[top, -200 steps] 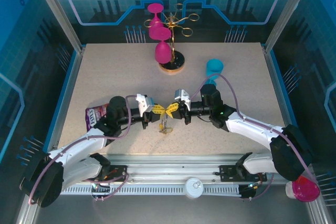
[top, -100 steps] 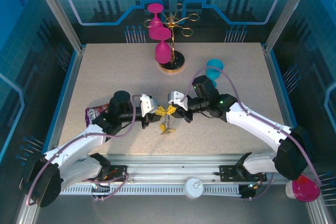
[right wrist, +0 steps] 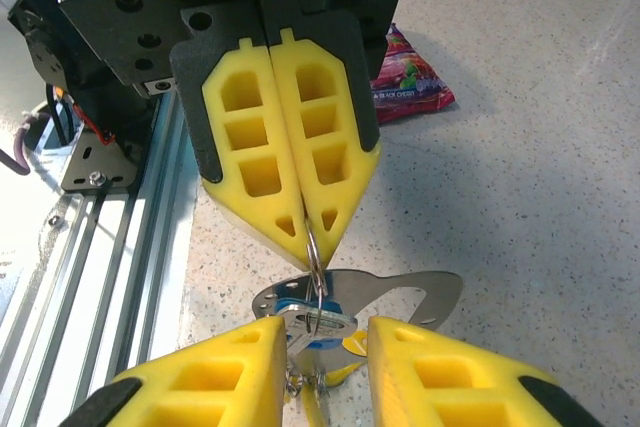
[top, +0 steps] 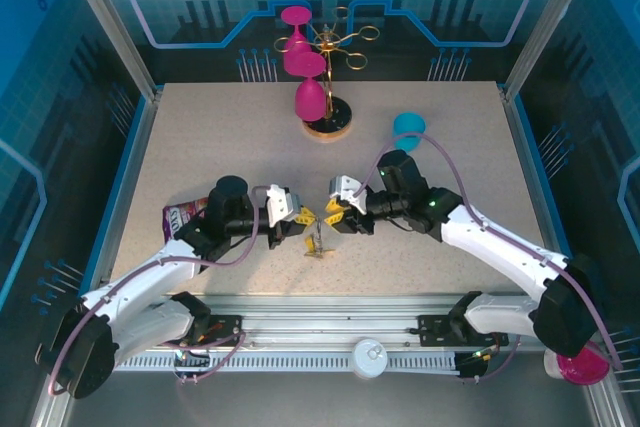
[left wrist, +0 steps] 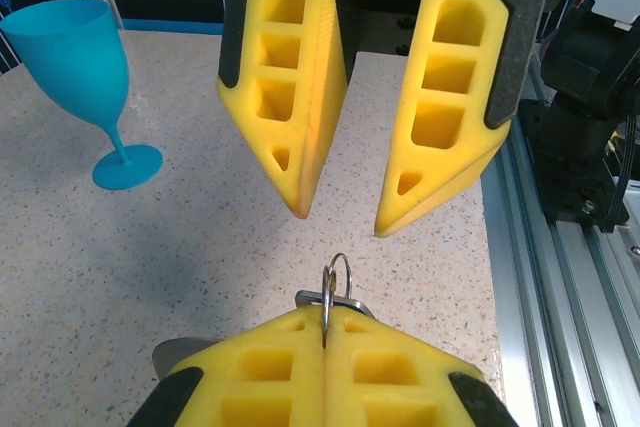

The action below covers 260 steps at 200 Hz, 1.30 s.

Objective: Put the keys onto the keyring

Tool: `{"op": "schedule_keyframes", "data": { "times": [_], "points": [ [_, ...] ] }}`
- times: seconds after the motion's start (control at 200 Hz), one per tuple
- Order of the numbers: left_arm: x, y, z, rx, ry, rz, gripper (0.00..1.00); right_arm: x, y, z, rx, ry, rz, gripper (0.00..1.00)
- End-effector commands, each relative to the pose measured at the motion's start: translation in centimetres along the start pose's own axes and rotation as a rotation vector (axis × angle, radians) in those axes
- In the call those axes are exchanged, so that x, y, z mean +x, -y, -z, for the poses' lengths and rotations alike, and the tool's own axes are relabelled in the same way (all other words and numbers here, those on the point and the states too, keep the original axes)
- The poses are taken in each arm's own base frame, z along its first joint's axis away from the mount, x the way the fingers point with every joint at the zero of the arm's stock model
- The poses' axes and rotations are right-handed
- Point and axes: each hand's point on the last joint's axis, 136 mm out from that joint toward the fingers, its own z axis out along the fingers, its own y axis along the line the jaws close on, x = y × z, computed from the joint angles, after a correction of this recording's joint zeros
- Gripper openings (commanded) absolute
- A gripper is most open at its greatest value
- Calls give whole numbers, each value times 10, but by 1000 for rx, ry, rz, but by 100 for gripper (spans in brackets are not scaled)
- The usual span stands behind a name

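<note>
Left gripper [left wrist: 323, 325] pinches the keyring [right wrist: 315, 262] — right gripper [right wrist: 320, 337] spread, seemingly straddling it

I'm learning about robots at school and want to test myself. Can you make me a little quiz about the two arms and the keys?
1. True or false: the left gripper is pinched shut on the keyring.
2. What colour is the goblet standing on the table near the right arm? A pink, B blue, C green.
3. Fill the gap: the fingers of the right gripper are ____ (open or shut).

Key: 1 true; 2 B; 3 open.
</note>
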Motion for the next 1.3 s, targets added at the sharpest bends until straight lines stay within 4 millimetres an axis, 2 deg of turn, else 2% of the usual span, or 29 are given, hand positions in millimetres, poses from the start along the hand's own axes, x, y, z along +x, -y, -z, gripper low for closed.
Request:
{"op": "schedule_keyframes", "data": {
  "times": [0.0, 0.245, 0.375, 0.63, 0.956, 1.131, 1.216, 1.296],
  "points": [
    [-11, 3, 2, 4, 51, -58, 0, 0, 0, -1, 11, 29, -37, 29],
    [-12, 3, 2, 5, 56, -56, 0, -1, -1, -9, -15, 37, -46, 26],
    [-12, 3, 2, 9, 57, -56, 0, -4, 0, -12, -25, 47, -52, 20],
    [-14, 4, 3, 11, 66, -62, 0, -1, -2, -13, -38, 40, -68, 0],
    [-22, 9, 4, 31, 119, -77, 0, 20, -5, -22, -56, -4, -123, 0],
    [-21, 9, 4, 28, 125, -81, 0, 11, -2, -16, -20, 25, -115, 0],
    [-20, 9, 4, 26, 126, -82, 0, 6, -1, -11, 10, 56, -93, 18],
    [-21, 9, 4, 27, 127, -81, 0, 1, -1, -7, 32, 93, -58, 25]
  ]
}}
